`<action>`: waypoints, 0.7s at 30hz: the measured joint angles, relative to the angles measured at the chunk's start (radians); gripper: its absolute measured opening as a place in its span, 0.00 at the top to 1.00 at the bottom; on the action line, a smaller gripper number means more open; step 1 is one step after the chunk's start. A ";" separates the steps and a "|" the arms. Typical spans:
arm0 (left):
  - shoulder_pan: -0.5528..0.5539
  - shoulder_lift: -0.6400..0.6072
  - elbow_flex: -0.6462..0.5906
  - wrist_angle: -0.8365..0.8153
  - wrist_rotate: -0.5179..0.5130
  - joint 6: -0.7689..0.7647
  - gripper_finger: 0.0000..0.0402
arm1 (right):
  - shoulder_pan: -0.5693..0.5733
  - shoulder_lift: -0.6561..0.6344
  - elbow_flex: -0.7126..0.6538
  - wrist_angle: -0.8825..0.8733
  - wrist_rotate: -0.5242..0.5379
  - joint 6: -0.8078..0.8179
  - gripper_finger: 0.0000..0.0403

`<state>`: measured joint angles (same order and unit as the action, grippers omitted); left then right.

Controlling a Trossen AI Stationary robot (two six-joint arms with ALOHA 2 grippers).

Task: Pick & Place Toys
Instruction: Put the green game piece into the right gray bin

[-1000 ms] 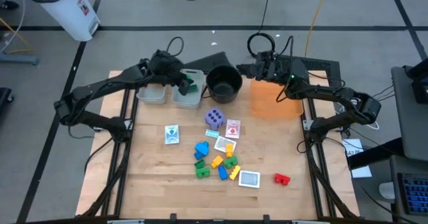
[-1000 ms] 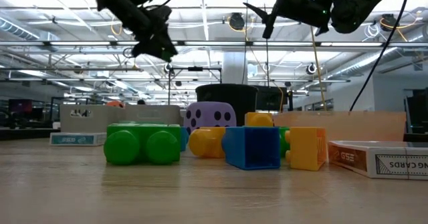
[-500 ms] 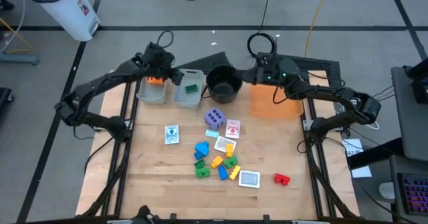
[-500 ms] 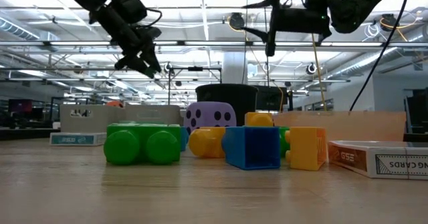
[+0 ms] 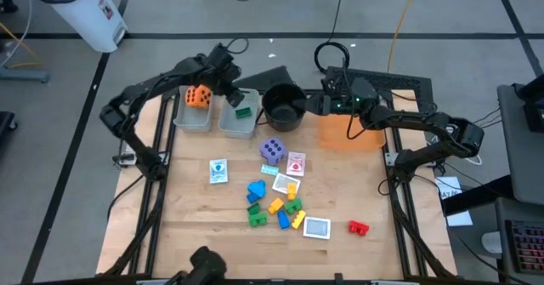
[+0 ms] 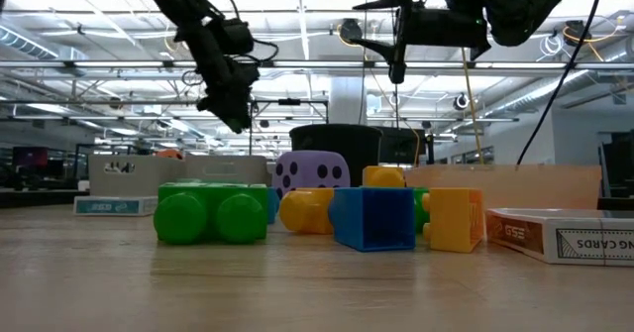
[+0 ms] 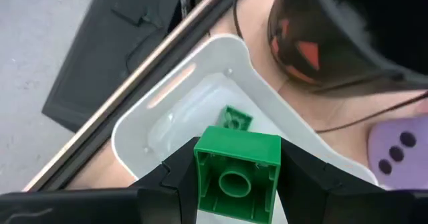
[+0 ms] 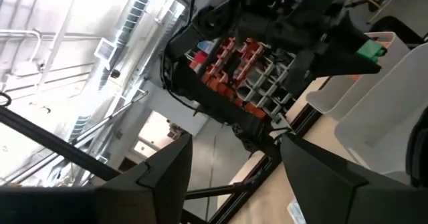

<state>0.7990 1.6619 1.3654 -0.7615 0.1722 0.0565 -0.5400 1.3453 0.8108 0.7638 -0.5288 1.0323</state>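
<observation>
While my left claw [image 7: 237, 184] grips a green block [image 7: 237, 174] above the grey bin [image 7: 134, 134], off-centre release risks a rim bounce; right claw [image 8: 231, 170] open, idle.

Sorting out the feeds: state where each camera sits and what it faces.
High: overhead, straight down on the table, both arms.
Low: table height, level past the blocks; arms overhead.
Left wrist: left tool grips a green block above a bin.
Right wrist: open right tool faces the left arm.
Shared: the purple die.
</observation>
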 joint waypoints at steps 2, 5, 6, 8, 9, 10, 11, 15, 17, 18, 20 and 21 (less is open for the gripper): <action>0.000 0.046 0.039 -0.028 -0.014 0.016 0.62 | 0.000 0.000 0.000 -0.010 0.000 0.001 0.44; 0.000 0.104 0.095 -0.068 -0.024 0.021 0.62 | 0.000 0.000 0.000 -0.011 0.000 0.002 0.44; 0.000 0.120 0.113 -0.079 -0.024 0.014 0.61 | 0.000 0.000 0.000 -0.011 0.000 0.002 0.44; 0.000 0.155 0.145 -0.108 -0.025 0.012 0.61 | 0.000 0.000 0.000 -0.014 0.000 0.002 0.44; -0.003 0.173 0.161 -0.125 -0.025 0.015 0.61 | 0.000 0.000 0.000 -0.016 0.000 0.002 0.44; -0.007 0.188 0.175 -0.135 -0.027 0.023 0.61 | 0.000 0.000 0.000 -0.016 0.000 0.002 0.44; -0.011 0.201 0.188 -0.139 -0.028 0.032 0.62 | 0.000 0.000 0.000 -0.018 0.000 0.002 0.44; -0.024 0.258 0.240 -0.180 -0.048 0.065 0.62 | 0.000 0.000 0.000 -0.038 0.000 0.002 0.44; -0.026 0.285 0.255 -0.200 -0.051 0.073 0.61 | 0.000 0.000 0.000 -0.054 0.000 0.002 0.44; -0.026 0.296 0.261 -0.208 -0.051 0.073 0.60 | 0.000 0.000 0.000 -0.061 0.000 0.002 0.44; -0.024 0.315 0.264 -0.223 -0.052 0.073 0.61 | 0.000 0.000 0.000 -0.072 0.000 0.002 0.44; -0.024 0.325 0.264 -0.231 -0.052 0.073 0.61 | 0.000 0.000 0.000 -0.075 0.000 0.002 0.44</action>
<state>0.7746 1.9864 1.6291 -0.9924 0.1204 0.1292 -0.5400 1.3453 0.8108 0.6887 -0.5289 1.0344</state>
